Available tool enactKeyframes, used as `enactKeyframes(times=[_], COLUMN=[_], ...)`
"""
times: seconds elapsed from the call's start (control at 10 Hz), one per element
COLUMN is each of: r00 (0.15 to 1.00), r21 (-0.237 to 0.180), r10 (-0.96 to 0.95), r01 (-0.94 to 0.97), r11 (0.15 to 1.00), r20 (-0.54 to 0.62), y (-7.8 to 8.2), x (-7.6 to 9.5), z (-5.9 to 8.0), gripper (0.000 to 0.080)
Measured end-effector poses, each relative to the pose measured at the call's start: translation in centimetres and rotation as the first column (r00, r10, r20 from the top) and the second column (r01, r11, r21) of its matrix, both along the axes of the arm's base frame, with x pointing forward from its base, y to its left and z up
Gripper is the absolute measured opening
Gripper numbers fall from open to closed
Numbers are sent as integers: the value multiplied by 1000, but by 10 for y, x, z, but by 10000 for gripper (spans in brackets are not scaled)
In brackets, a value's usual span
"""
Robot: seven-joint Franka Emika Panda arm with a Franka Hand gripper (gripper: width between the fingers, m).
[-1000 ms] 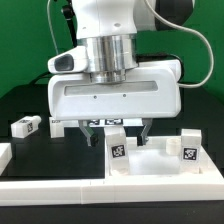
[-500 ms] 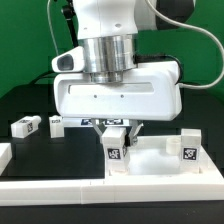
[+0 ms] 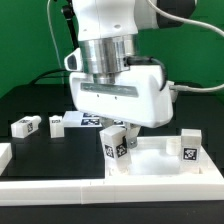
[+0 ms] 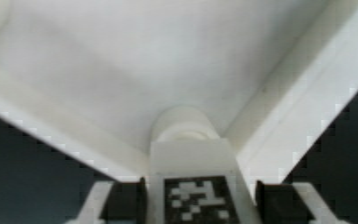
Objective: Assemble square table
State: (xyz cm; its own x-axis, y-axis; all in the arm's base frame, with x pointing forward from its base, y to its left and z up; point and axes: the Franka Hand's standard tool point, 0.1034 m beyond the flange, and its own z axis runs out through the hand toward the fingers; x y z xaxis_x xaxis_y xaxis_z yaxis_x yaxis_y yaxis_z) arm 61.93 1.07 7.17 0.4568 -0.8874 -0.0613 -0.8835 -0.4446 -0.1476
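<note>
My gripper (image 3: 118,133) is shut on a small white tagged leg (image 3: 115,145) and holds it tilted over the near left corner of the square table top (image 3: 160,163), a white rimmed tray. In the wrist view the leg (image 4: 194,160) runs out from between the two fingers (image 4: 123,200), its tag facing the camera, with the white inside of the top (image 4: 123,60) beyond it. A second leg (image 3: 188,148) stands upright at the top's right corner. Whether the held leg touches the top is hidden.
Two loose tagged legs (image 3: 25,126) (image 3: 62,123) lie on the black table at the exterior view's left. A long low white border wall (image 3: 60,186) runs along the front. The green backdrop and cables are behind the arm.
The jaws closed from open onto the leg at the top's corner. The hand then turned and tilted towards the exterior view's right, tipping the leg with it.
</note>
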Motion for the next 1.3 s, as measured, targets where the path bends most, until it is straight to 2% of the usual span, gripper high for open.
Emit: enactKeyframes(times=[0.2,0.4,0.6,0.7,0.8,0.9,1.3], r00=[953,854,871,881,955,993,990], r21=[68,120,118,115,89,73,46], r10=[-301,-513,-484,-466,-290,-114,140], r01=[303,521,490,472,296,116,-140], r11=[951,845,864,874,951,991,989], r20=[-39,-88,-81,-80,-68,-37,11], y=[7,7,7,8,10,11,10], x=[3,5,5,4,0,0,0], z=[-1,-1,-1,-1,-1,1,-1], gripper=[291,291,291,397,537,613,648])
